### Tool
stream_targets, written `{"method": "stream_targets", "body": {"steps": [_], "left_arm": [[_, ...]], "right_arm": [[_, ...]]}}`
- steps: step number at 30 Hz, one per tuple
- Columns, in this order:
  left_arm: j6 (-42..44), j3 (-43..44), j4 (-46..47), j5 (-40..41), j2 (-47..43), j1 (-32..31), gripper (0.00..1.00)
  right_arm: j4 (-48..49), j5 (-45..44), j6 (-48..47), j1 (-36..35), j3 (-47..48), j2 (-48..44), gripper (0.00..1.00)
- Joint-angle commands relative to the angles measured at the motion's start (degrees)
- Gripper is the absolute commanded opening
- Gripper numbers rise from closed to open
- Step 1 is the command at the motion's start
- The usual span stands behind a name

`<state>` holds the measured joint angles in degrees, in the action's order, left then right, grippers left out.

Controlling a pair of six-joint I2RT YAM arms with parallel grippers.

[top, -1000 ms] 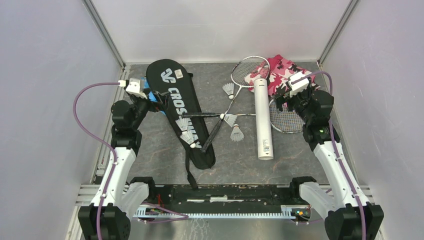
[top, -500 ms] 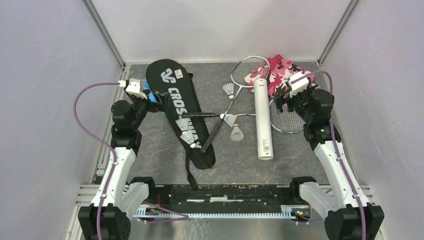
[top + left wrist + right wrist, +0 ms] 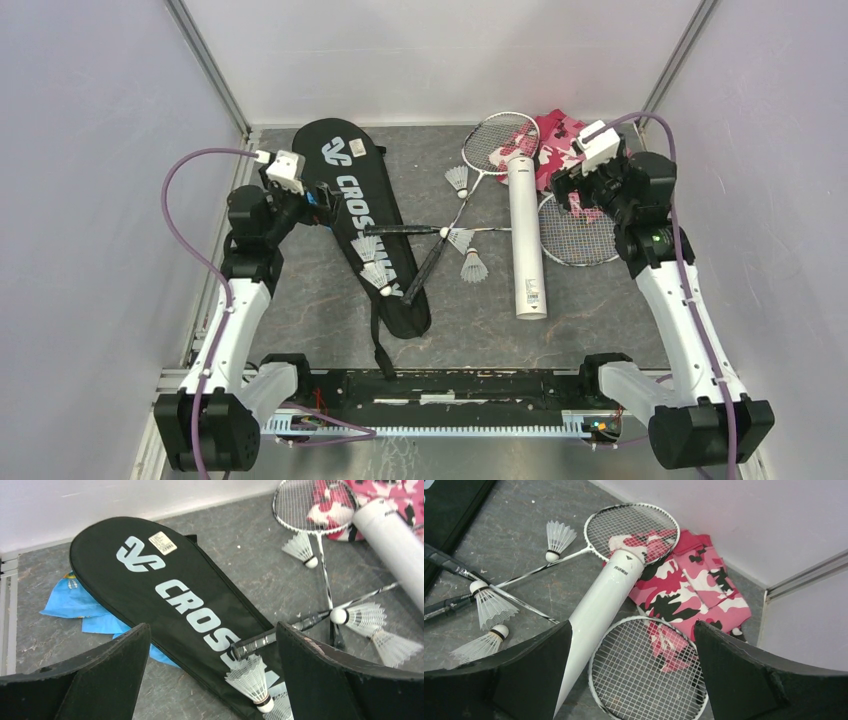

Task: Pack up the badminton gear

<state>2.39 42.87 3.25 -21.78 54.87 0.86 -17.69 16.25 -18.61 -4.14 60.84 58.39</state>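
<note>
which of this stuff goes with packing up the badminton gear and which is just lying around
Job:
- bag
- tube
- far racket
- near racket
- shuttlecocks

Lying about:
- pink cloth, under the racket heads
- blue cloth, partly under the bag

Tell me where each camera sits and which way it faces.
Top external: above and behind, looking down at the table; both arms show.
Left wrist: on the left arm, facing the racket bag; own open fingers below.
Right wrist: on the right arm, facing the white tube and pink cloth; open fingers below.
Shared: both wrist views show the tube.
</note>
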Motion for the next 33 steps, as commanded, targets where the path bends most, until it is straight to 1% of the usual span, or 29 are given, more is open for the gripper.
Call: {"method": "stream_targets", "body": {"steps": [1,4,7,14,18,21,25,30,33], "left_arm": [[8.05,3.96,-3.59,-4.01,2.55,-0.25,1.00],[12.10,6.14,-7.85,-6.08,5.24,-2.94,1.00],[13.99,6.87,-9.51,-6.08,7.43,-4.60,1.00],[14.60,4.21,-9.04,-6.13,9.79,-9.43,1.00],[14.81,1.96,-7.28,-6.21,9.33,-10.95,1.00],[13.41,-0.18,-4.64,-6.93,8.21,-11.62,1.00],[12.63,-2.50,-0.92,-8.09,6.55,-11.67,1.00],[12.50,-3.22,-0.07,-8.43,6.56,-11.67,1.00],[12.45,-3.81,0.50,-8.75,6.34,-11.67,1.00]], "right_arm": [[2.12,-0.64,1.90,-0.91,-2.82,1.08,0.98],[4.20,-1.51,2.67,-2.29,-4.08,2.70,0.98],[5.39,-2.21,3.17,-3.69,-5.12,4.23,0.98],[10.72,-7.14,6.90,-8.05,-8.09,9.27,0.98],[14.08,-12.62,9.81,-10.57,-8.44,14.86,0.98],[14.12,-15.84,11.96,-11.52,-6.56,20.06,0.98],[11.30,-18.08,14.83,-11.72,-2.80,26.62,0.98],[10.18,-20.77,16.20,-11.77,-1.74,30.16,0.98],[9.75,-20.10,16.97,-11.75,-1.30,31.87,0.98]]}}
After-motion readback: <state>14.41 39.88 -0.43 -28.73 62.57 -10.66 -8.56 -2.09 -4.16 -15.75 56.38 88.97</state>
